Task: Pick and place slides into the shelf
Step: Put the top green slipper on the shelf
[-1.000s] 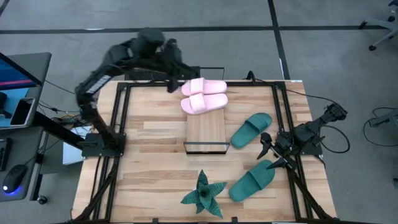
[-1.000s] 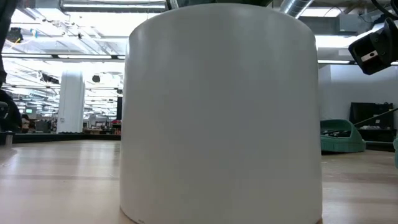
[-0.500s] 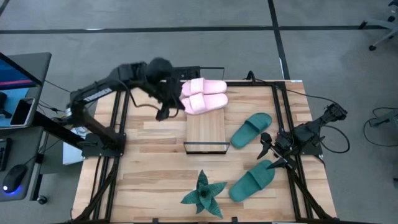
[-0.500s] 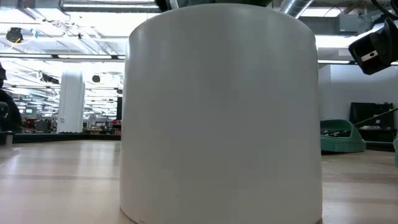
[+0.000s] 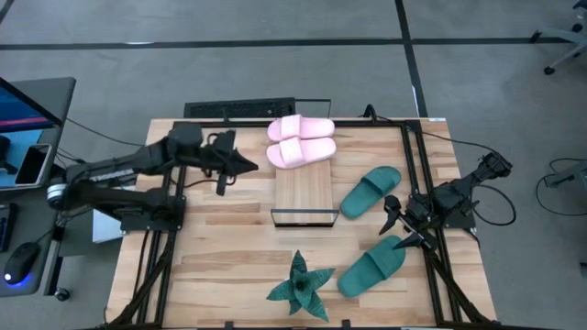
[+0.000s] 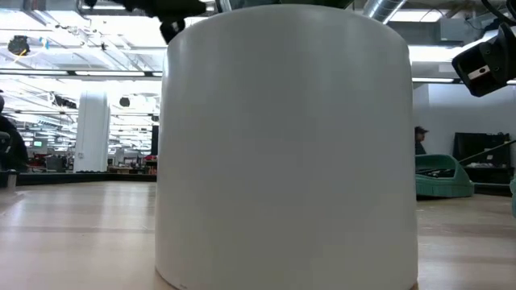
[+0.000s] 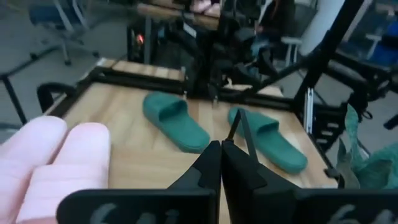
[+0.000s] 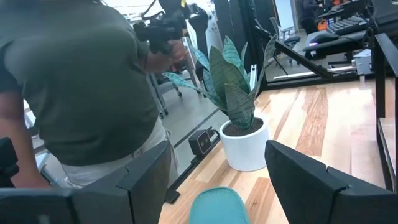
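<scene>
1. Two pink slides (image 5: 300, 141) lie side by side, touching, on the far end of the shelf (image 5: 304, 195); their toe ends overhang its left edge.
2. The shelf is a narrow light-wood slatted board in a thin black frame, set lengthwise at the middle of the table (image 5: 229, 257). Its near half is bare.
3. Two teal slides sit on the table right of the shelf, not on it. One (image 5: 371, 191) lies just beside the shelf's right edge; the other (image 5: 371, 265) lies nearer the front, well apart from the shelf.
4. The left gripper (image 5: 246, 166) hangs over the table left of the shelf, near the pink slides but apart from them. Its fingers (image 7: 219, 163) are pressed together with nothing between them — the left wrist view shows them meeting, with both teal slides beyond.
5. The right gripper (image 5: 393, 220) rests at the table's right side, between the two teal slides. Its fingers (image 8: 311, 177) stand wide apart and hold nothing; a teal slide's tip shows between them in the right wrist view.
6. A spiky green plant (image 5: 301, 286) in a white pot (image 6: 286, 145) stands at the front edge — the pot fills most of the low view.
7. A person (image 8: 81, 93) in a dark green shirt stands beside the table in the right wrist view.
</scene>
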